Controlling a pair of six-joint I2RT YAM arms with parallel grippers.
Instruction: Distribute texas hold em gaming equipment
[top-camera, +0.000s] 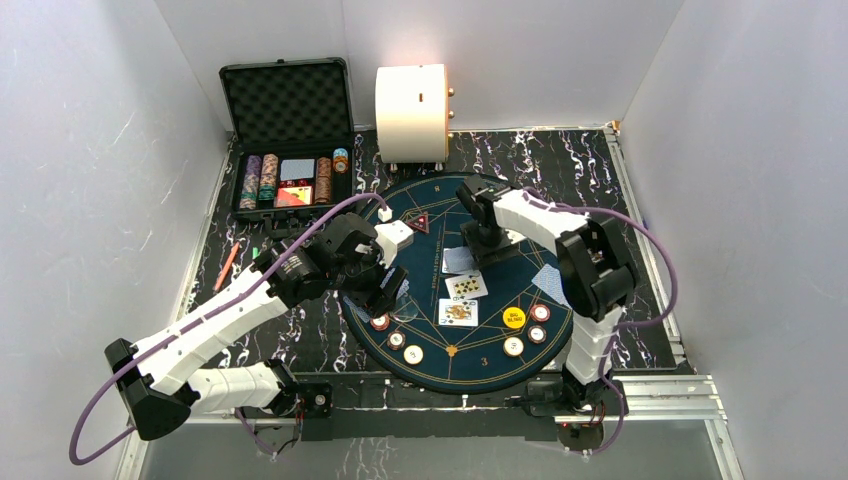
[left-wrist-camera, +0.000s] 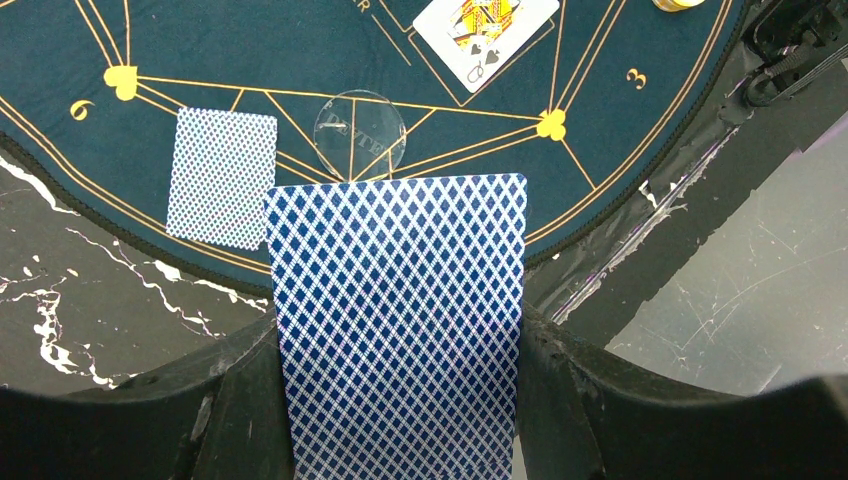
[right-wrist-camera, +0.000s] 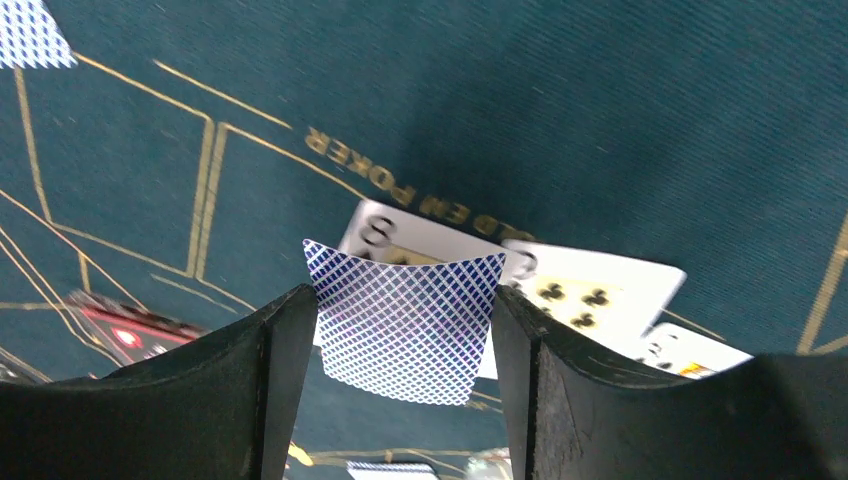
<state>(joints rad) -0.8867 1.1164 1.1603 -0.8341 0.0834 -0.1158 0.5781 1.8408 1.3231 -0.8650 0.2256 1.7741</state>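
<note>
My left gripper (left-wrist-camera: 398, 345) is shut on a blue-backed card (left-wrist-camera: 400, 300), held over the near left rim of the round poker mat (top-camera: 430, 205). Another blue-backed card (left-wrist-camera: 222, 177) lies on the mat beside a clear round disc (left-wrist-camera: 360, 135). My right gripper (right-wrist-camera: 400, 315) is shut on a bowed blue-backed card (right-wrist-camera: 405, 330), above the face-up cards (right-wrist-camera: 590, 290) at the mat's middle. In the top view the left gripper (top-camera: 385, 290) is at the mat's left and the right gripper (top-camera: 480, 245) at its centre. Chips (top-camera: 396, 339), a yellow button (top-camera: 513, 318) and a red triangular marker (top-camera: 418, 222) lie on the mat.
An open black case (top-camera: 288, 140) with chip stacks stands at the back left, a big cream cylinder (top-camera: 411, 110) behind the mat. A pen (top-camera: 227, 265) lies at the left. White walls close in both sides; a metal rail runs along the near edge.
</note>
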